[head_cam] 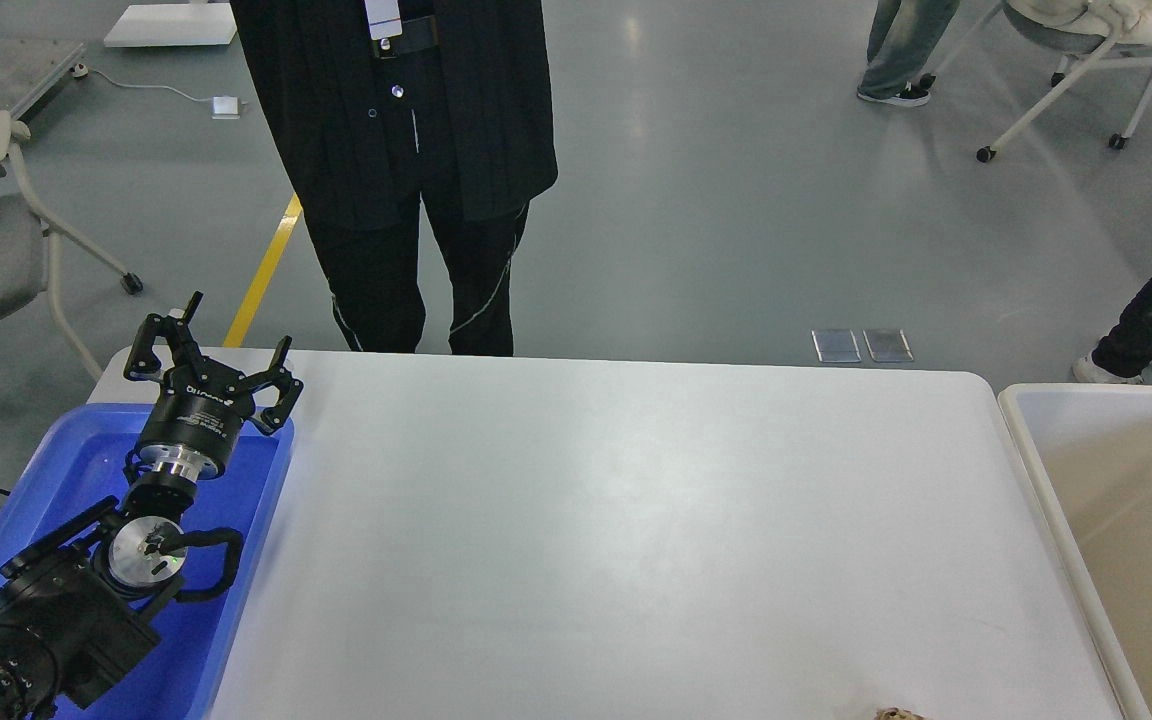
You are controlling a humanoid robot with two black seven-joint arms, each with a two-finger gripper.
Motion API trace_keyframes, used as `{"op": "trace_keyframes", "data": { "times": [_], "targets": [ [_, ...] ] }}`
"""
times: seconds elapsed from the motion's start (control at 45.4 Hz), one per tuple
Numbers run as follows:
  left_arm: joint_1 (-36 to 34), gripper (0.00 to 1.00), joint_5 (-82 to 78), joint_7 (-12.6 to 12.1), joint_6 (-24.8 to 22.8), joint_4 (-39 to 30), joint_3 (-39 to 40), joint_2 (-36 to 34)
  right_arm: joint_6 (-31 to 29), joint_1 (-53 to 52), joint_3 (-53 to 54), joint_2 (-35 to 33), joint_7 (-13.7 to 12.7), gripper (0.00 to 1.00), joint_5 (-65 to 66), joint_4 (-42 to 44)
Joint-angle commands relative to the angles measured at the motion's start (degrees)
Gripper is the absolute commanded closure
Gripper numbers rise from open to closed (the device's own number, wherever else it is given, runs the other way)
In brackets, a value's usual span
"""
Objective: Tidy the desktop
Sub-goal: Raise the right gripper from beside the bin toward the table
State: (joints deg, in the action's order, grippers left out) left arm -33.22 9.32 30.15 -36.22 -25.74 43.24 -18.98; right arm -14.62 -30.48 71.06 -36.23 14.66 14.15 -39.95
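Our left gripper (211, 345) hangs, fingers spread and empty, above the blue tray (246, 560).

A small scrap (898, 714) lies well right of them on the desktop (636, 520); we should approach low.

The worktop (636, 530) is seen in plain smooth white, unpatterned. A bright blue tray (256, 500) is shown at its left edge, and a beige-white bin (1046, 480) at its right. The left gripper (221, 350) is coloured black, with white lettering and a silver metal ring behind it. The floor (736, 220) is rendered grey, crossed by a yellow stripe (264, 275). Black clothing (406, 150) is worn by the person standing beyond.
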Motion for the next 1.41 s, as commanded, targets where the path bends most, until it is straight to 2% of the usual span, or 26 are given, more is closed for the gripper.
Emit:
{"op": "trace_keyframes", "data": {
  "times": [0.0,1.388],
  "targets": [
    [0.0,0.00,0.0,0.0,0.0,0.0,0.0,0.0,-0.1,0.4,0.0,0.0,0.6,0.00,0.0,-0.1],
    [0.0,0.00,0.0,0.0,-0.1,0.0,0.0,0.0,-0.1,2.3,-1.4,3.2,0.7,0.00,0.1,0.4]
  ]
}}
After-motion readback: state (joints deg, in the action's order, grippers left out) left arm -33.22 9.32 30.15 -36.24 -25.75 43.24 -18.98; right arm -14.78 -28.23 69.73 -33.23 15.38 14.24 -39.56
